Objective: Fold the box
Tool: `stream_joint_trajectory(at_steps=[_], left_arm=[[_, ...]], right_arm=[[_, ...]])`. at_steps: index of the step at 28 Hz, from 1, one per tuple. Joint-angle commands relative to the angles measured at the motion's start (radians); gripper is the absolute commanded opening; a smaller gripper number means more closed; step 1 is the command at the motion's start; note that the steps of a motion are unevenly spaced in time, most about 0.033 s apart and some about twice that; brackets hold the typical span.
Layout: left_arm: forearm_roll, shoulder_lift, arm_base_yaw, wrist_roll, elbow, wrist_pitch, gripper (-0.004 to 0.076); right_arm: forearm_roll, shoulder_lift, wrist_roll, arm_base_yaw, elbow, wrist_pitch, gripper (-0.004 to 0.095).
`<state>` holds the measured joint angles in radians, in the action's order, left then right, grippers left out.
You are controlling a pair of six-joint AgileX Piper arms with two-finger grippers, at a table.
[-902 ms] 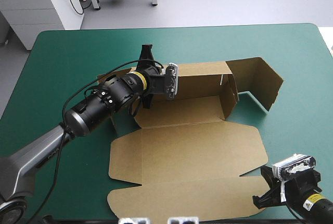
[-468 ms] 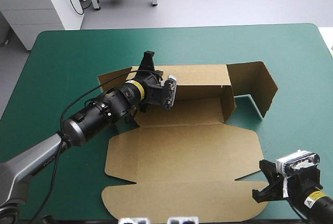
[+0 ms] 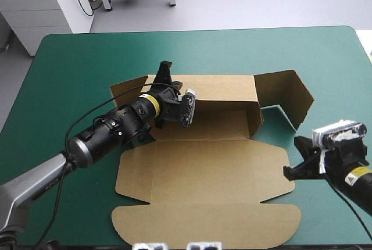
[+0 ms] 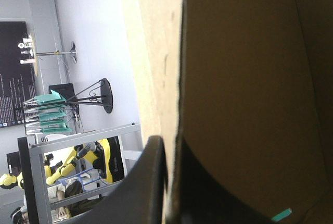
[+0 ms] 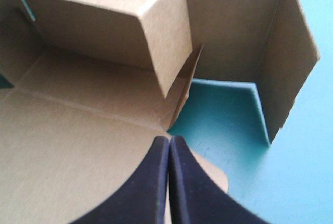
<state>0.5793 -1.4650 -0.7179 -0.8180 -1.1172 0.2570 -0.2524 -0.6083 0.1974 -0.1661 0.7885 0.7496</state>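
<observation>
Box [image 3: 204, 123] sits central on the desk [image 3: 75, 58], lid [image 3: 203, 192] flat toward 6 o'clock; the right end effector [image 3: 290, 168] has moved from 5 toward 4 o'clock. Left wrist: the left end effector [image 4: 169, 182] pinches the back wall [image 4: 244, 78]. Right wrist: the fingers [image 5: 156, 182] are pressed together over the lid's corner.

Item count, this station:
- box [image 3: 203, 168]: one, apparently a single sheet, though part of it is hidden from me.
- Pincers: two, my left pincer [image 4: 169, 174] and my right pincer [image 5: 168, 148].
- surface [image 3: 75, 58]: one, with a teal-green cover.
</observation>
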Motion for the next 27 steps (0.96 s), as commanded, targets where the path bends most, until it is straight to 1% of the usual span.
stream_joint_trajectory(at_steps=[1, 6, 12, 15, 16, 19, 21, 26, 27], left_arm=[[-0.007, 0.033, -0.003, 0.04, -0.015, 0.005, -0.0009], [-0.005, 0.033, -0.003, 0.109, -0.015, 0.011, -0.0009], [0.006, 0.033, -0.003, 0.134, -0.015, 0.054, -0.0009], [0.006, 0.033, 0.006, 0.14, -0.015, 0.073, -0.0009], [0.008, 0.033, 0.011, 0.175, -0.015, 0.078, -0.0009], [0.01, 0.033, 0.02, 0.204, -0.015, 0.079, -0.0008], [0.027, 0.033, 0.02, 0.223, -0.015, 0.079, -0.0009], [0.032, 0.033, 0.02, 0.243, -0.015, 0.079, -0.0008], [0.041, 0.033, 0.02, 0.248, -0.015, 0.077, -0.0008]], right_arm=[[0.033, -0.113, -0.012, 0.002, 0.134, -0.113, -0.0012], [0.035, -0.306, -0.055, 0.002, 0.311, -0.098, -0.0013], [0.066, -0.566, -0.104, 0.002, 0.597, 0.017, -0.0014], [0.087, -0.692, -0.136, 0.002, 0.745, 0.086, -0.0014], [0.087, -0.78, -0.146, 0.002, 0.849, 0.145, -0.0014], [0.096, -0.897, -0.172, 0.002, 0.997, 0.221, -0.0014], [0.121, -0.977, -0.197, 0.002, 1.092, 0.274, -0.0014], [0.162, -1.146, -0.238, 0.004, 1.285, 0.391, -0.0014], [0.161, -1.21, -0.242, 0.006, 1.359, 0.439, -0.0014]])
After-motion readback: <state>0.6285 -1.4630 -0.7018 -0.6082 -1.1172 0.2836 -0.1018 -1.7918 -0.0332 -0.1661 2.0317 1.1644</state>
